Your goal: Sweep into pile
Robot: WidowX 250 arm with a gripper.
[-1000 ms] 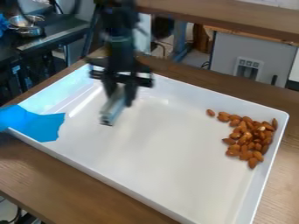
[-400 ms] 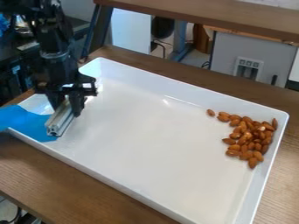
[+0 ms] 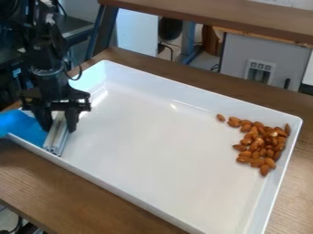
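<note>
Almonds (image 3: pixel 259 142), heaped at the tray's (image 3: pixel 153 151) right end. Bar (image 3: pixel 56 136), left end, clamped in my tool (image 3: pixel 59 126). Hazards: bar snagging the blue sheet (image 3: pixel 24 126), twisting loose; a hasty sweep scattering the heap's outliers.

From above the near edge of the tray (image 3: pixel 202 97), the camera looks down aslant toward the far edge, close enough to crop the near right corner.

Metal bar (image 3: pixel 56 142): one — in your gripper (image 3: pixel 58 129)
Tray (image 3: pixel 202 98): one, under your gripper
Blue sheet (image 3: pixel 21 124): one, just beside it
Almonds (image 3: pixel 254 148): over twenty, well apart from it — overlaps deny you an exact count
</note>
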